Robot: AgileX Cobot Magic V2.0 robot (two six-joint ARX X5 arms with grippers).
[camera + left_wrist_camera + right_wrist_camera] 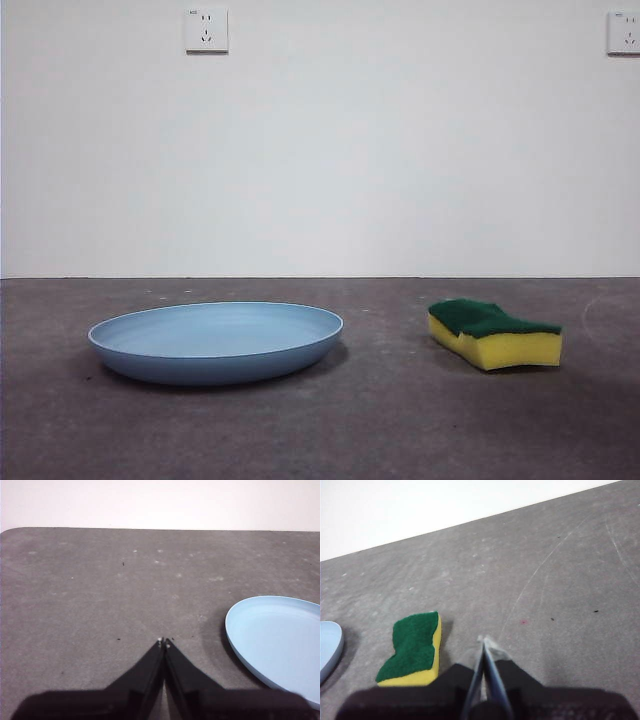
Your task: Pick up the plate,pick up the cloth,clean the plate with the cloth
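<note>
The light-blue plate [215, 340] lies flat on the grey table, left of centre in the front view. The cloth [494, 332], a yellow sponge with a green scouring top, rests to its right. My left gripper [164, 641] hovers shut above bare table, with the plate [280, 640] off to one side of it. My right gripper [484, 641] is also shut and empty, raised above the table beside the cloth [414, 649]; an edge of the plate [329, 647] shows left of the sponge. Neither arm appears in the front view.
A white wall with two sockets [206, 30] [623, 32] stands behind the table. The grey tabletop [380, 420] is scuffed and stretches wide around both objects.
</note>
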